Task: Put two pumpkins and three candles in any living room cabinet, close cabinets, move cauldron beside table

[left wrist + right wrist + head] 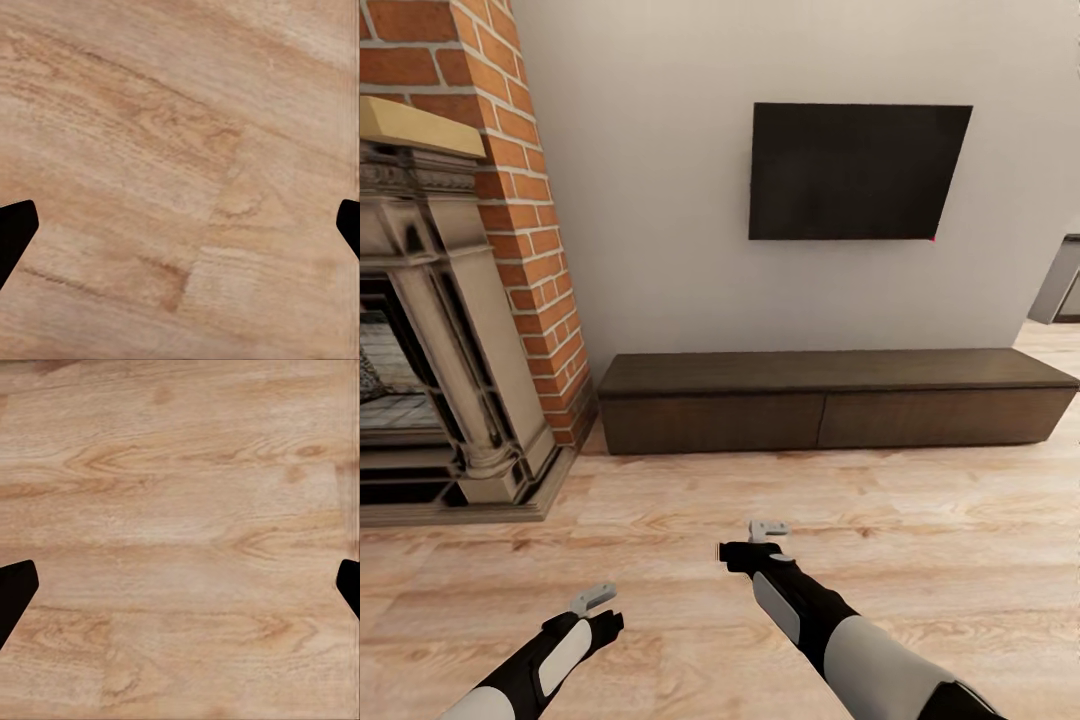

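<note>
Head view: cabinet (830, 400) shut against wall. Wrist views: bare floor (180, 150) between wide-open, empty left gripper (180, 232) and right gripper (180, 592).

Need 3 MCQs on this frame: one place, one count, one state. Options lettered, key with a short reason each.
1. Where does the cabinet stand?
A. under the wall screen
B. inside the fireplace
C. behind the robot

2. How many drawer fronts does it show?
A. one
B. two
C. four

3. What state are both grippers in?
A. shut on a pumpkin
B. shut, empty
C. open, empty

Key:
1. A, it runs along the wall beneath the screen, right of the brick fireplace.
2. B, one vertical seam splits the front.
3. C, left gripper and right gripper hang over bare floor, fingers apart in the wrist views.
</note>
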### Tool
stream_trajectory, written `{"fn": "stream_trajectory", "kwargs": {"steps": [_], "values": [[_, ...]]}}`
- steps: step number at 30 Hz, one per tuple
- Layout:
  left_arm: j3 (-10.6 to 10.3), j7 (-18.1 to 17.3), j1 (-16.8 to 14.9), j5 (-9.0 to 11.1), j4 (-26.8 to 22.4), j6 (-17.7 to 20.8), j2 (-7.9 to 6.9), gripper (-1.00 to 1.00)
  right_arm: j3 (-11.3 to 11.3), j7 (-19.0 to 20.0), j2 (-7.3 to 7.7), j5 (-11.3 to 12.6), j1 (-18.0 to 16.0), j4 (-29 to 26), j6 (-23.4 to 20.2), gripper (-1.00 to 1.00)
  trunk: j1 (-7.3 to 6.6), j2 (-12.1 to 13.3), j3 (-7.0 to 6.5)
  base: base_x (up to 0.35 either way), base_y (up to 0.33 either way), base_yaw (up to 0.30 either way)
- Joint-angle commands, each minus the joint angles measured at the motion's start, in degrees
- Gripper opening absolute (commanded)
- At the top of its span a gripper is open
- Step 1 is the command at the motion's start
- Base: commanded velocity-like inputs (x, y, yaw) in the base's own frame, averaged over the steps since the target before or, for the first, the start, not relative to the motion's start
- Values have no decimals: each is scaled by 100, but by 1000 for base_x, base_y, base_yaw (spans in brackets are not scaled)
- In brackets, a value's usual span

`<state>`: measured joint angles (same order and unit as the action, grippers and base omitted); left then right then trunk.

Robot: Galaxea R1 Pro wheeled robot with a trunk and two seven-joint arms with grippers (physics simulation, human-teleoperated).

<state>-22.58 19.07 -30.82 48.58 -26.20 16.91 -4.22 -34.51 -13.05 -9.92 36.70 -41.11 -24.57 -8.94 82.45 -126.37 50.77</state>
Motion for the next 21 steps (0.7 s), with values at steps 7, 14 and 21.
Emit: {"fn": "stream_trajectory", "kwargs": {"steps": [7, 14, 21], "values": [[-39, 50, -3, 54, -16, 14, -8, 100, -47, -54, 14, 48, 7, -13, 26, 100, 0, -2, 6, 101, -295, 0], [-24, 45, -3, 55, -16, 14, -13, 100, -40, -66, 18, 70, 7, -12, 55, 100, 0, -2, 6, 101, -280, 0], [-17, 42, -3, 44, -16, 14, -22, 100, -38, -95, 14, 126, 7, 0, 90, 100, 0, -2, 6, 138, -233, 0]]}}
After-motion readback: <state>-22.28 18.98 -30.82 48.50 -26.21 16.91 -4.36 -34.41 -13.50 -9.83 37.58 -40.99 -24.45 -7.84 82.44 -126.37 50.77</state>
